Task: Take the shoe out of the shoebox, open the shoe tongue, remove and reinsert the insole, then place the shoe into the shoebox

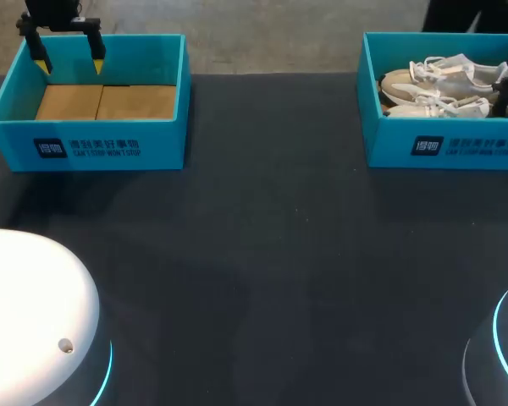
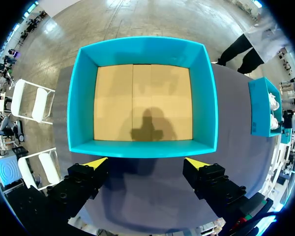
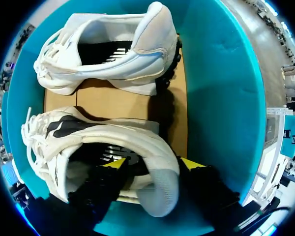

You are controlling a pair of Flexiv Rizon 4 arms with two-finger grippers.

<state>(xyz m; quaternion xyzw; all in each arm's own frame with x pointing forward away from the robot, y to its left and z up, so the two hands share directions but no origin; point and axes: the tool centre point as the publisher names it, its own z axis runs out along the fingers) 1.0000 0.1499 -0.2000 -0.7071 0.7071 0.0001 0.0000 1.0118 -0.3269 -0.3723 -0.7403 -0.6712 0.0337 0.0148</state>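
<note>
Right end effector (image 3: 153, 163) poised on the near shoe (image 3: 88, 142) for lifting out.
It straddles the heel rim inside the shoebox (image 3: 221, 88), probably the firmest handhold; whether it clamps, I cannot tell. Left end effector (image 1: 69, 64) hangs released above the empty box (image 1: 161, 144), likely waiting.

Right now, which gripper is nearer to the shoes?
Right. The right gripper is inside the right shoebox, at the heel of one shoe; the left gripper hovers open above the left shoebox, across the table.
</note>
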